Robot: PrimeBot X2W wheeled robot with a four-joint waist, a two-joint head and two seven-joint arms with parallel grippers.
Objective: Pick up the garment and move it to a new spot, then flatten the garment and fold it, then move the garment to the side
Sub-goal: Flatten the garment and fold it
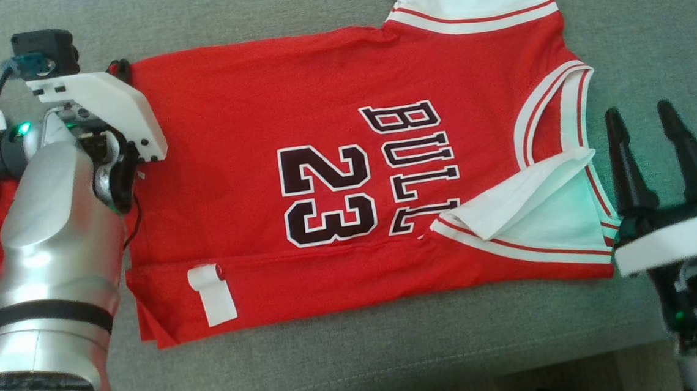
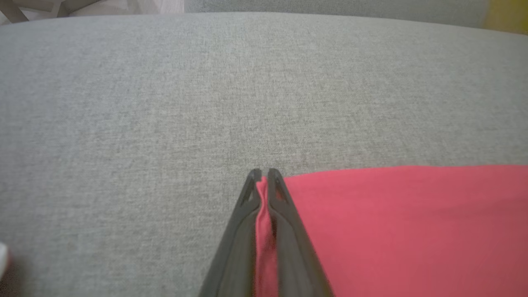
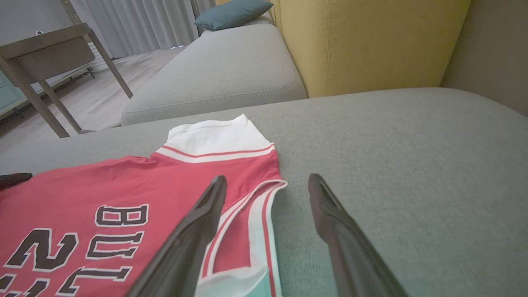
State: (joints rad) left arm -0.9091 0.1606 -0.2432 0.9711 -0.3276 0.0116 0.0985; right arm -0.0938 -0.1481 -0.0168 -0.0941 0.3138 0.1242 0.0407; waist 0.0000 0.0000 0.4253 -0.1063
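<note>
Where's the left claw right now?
Head view upper left, at a hem corner of the red jersey; left wrist view shows the left claw shut on that edge, grey cushion beyond.

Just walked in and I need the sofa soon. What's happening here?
A two-armed robot is working on a red jersey spread on the grey sofa. Its left gripper is shut on the jersey's hem corner. The right gripper hangs open by the collar end, holding nothing. The near sleeve lies folded over the body.
</note>
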